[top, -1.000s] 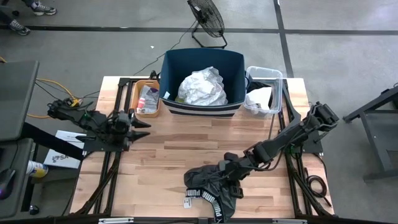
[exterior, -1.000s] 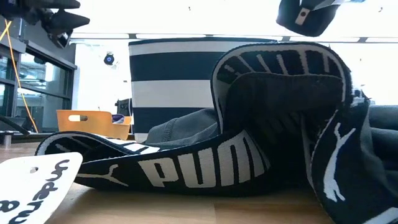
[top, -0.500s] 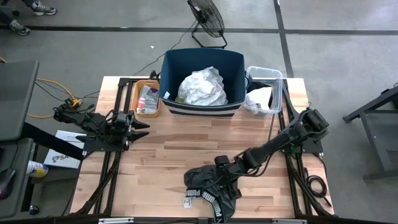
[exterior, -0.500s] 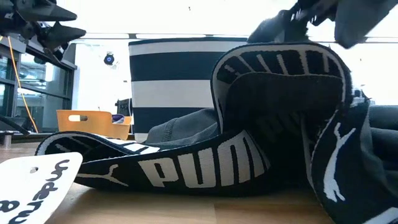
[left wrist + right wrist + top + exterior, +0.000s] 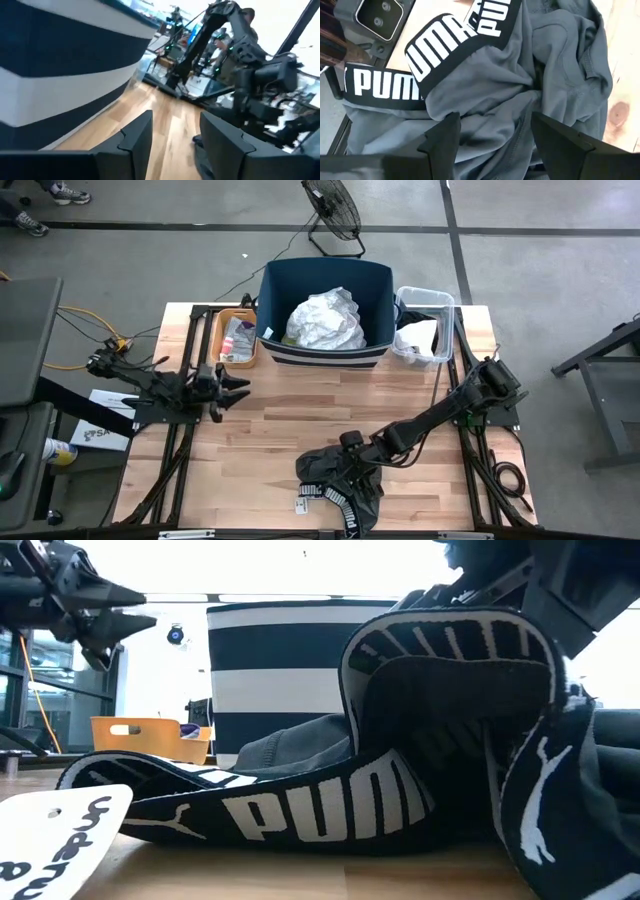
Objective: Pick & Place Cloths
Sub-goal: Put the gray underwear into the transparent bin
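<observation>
Grey fabric fills the right wrist view: the dark grey shorts (image 5: 510, 90) with their lettered waistband (image 5: 445, 45) lie crumpled on the table (image 5: 290, 420) near its front edge, a little right of the middle. Over the last second the right arm has moved mainly down, and its hand (image 5: 352, 444) now sits right over the heap, at the side away from the front edge. Its fingers have also spread in that second; in the wrist view they stand apart with the cloth showing between them, holding nothing. The shorts themselves have not shifted at all (the low view shows the waistband (image 5: 300, 805) lying exactly as it did).

My reading is that this is the approach finishing: the hand has opened and come down for a grasp, and closing on a fold of the grey cloth is what remains before any lift. The navy bin (image 5: 325, 280) at the back edge already holds a white bundle (image 5: 325, 320), so it is the likely destination, with an orange tray (image 5: 236, 337) beside it on the left.

The left hand (image 5: 232, 387) has edged inward from the left edge, its fingers part open and empty, hovering above the wood well away from the shorts.
</observation>
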